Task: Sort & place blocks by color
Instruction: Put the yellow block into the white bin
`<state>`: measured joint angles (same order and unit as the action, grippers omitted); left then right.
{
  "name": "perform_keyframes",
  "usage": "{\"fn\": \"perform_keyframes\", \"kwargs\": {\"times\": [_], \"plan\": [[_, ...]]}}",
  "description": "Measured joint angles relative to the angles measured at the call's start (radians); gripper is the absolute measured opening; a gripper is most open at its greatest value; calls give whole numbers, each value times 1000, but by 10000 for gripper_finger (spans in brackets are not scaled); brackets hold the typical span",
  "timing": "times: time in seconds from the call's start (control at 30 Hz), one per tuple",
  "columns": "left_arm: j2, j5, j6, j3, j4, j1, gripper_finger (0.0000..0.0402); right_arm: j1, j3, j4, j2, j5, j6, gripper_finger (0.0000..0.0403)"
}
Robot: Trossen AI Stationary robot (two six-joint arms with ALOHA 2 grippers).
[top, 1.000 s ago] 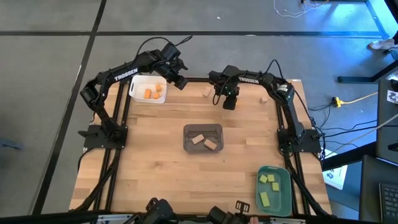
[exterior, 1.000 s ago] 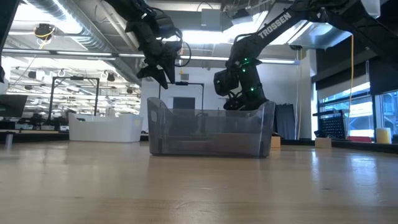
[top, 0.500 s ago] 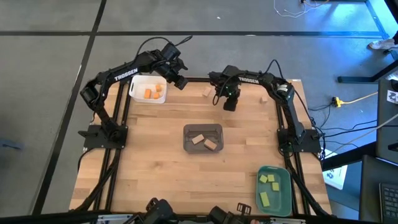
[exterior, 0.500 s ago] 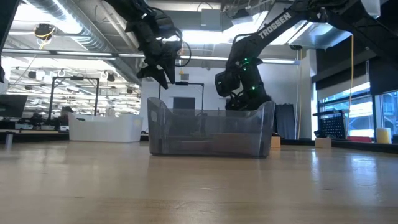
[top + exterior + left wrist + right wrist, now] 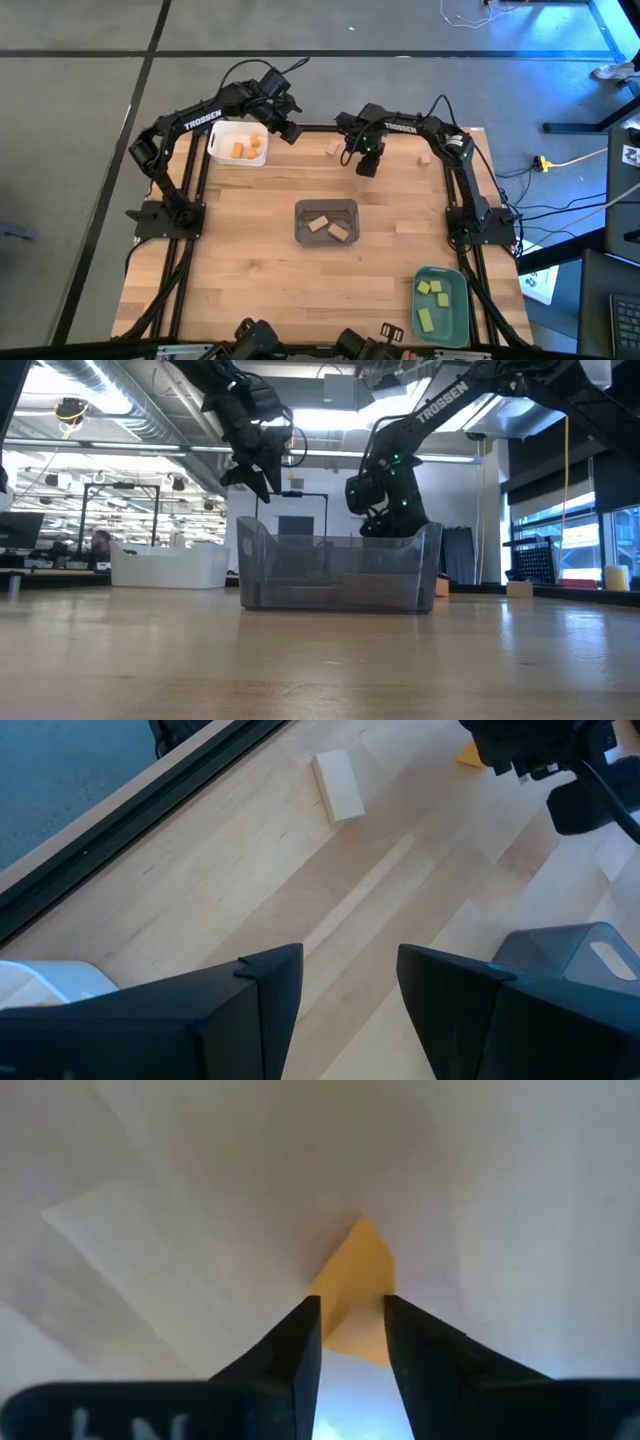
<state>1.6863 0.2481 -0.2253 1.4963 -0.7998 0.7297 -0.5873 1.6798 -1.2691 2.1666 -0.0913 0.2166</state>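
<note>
**Right claw open over an orange block at the far edge**

Taking the clear grey plastic tray (image 5: 327, 222) at mid-table as landmark: it holds two pale tan wooden blocks (image 5: 329, 227). Nearer than it, to its right, the teal oval tray (image 5: 441, 305) carries four light yellow-green blocks (image 5: 430, 300).

Beyond the grey tray, slightly right, the right gripper (image 5: 366, 165) hangs low over the table, its dark fingers (image 5: 296, 1342) parted over a small orange block (image 5: 357, 1285).

Beyond and left sits the white rectangular tray (image 5: 238, 143) with orange blocks (image 5: 244, 148); the left gripper (image 5: 291, 130) hovers beside it, its two fingers (image 5: 262, 982) apart and holding nothing.

Two tan blocks lie loose on the wood, one (image 5: 333, 148) beyond the grey tray, another (image 5: 423, 158) beyond and right.

Judged step: pick-up of the orange piece. Next it likely needs gripping and lifting clear, then carrying left to the white tray.

Readable: "TROSSEN" on both arms.
</note>
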Motion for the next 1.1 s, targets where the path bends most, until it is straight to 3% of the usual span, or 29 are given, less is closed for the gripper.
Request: {"fn": "perform_keyframes", "kwargs": {"times": [0.13,0.47,0.8,1.1], "plan": [[0,0,0,0,0,0,156,0,0,-1,0,-88,0,115],[0,0,0,0,0,0,156,-5,0,7,0,-31,0,115],[0,0,0,0,0,0,156,-5,0,16,0,-96,74,113],[0,0,0,0,0,0,156,-5,0,38,0,-39,77,100]]}}
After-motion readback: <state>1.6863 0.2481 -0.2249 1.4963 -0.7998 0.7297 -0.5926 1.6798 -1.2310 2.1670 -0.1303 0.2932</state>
